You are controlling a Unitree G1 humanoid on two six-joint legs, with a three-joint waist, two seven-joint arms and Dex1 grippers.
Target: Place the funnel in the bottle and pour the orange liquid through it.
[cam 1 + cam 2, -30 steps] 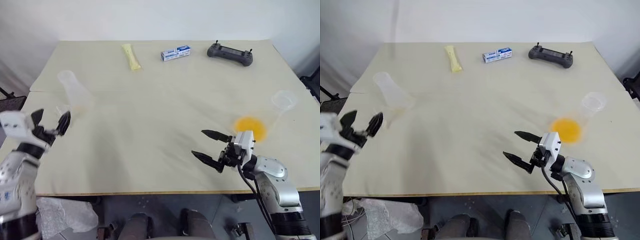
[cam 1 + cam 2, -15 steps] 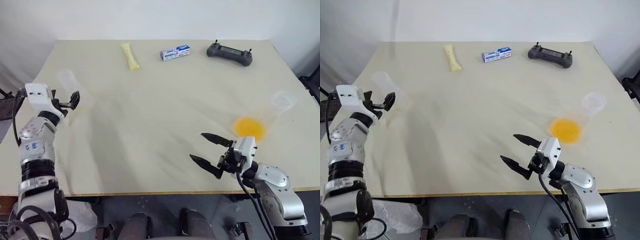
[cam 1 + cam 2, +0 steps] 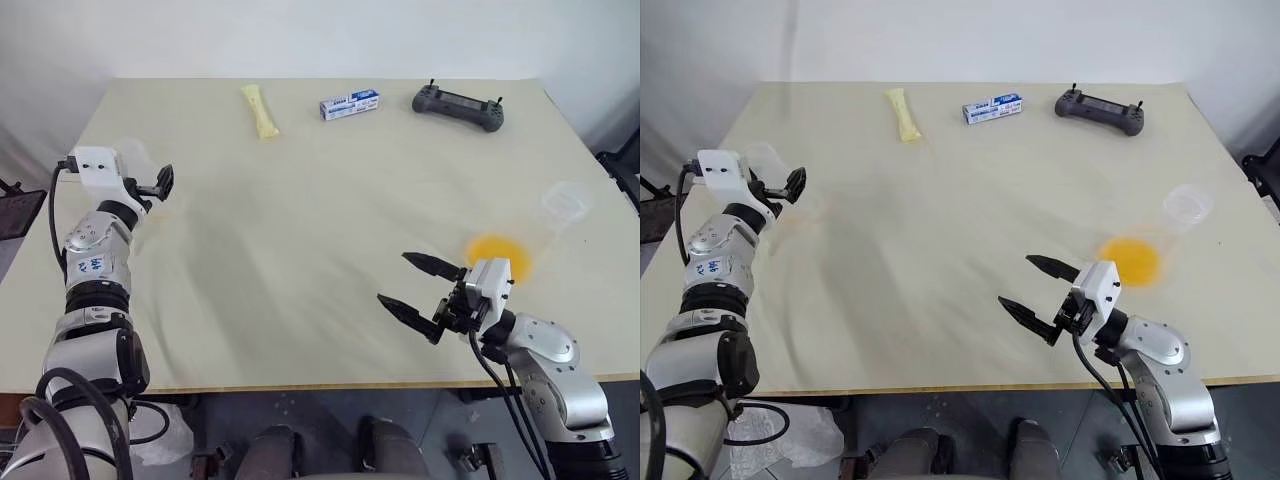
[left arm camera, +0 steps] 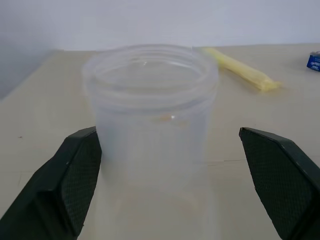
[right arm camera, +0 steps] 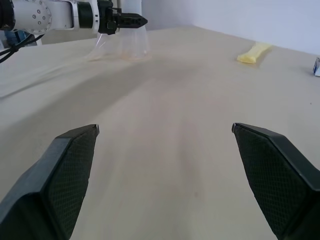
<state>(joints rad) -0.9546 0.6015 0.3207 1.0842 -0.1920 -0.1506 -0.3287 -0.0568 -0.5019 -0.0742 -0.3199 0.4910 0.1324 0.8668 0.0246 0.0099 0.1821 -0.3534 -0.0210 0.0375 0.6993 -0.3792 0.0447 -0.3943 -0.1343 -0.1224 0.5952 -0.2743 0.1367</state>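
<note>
Now our left gripper [image 4: 165, 185] stands wide open around the neck of the clear, colourless plastic bottle [image 4: 152, 130] at the left edge of the pale tabletop [image 3: 330, 220], touching nothing, presumably set to steady it. Our right gripper [image 3: 418, 290] hangs open and empty just beside the flask of translucent orange liquid [image 3: 500, 255]; the small see-through funnel we cannot make out.
</note>
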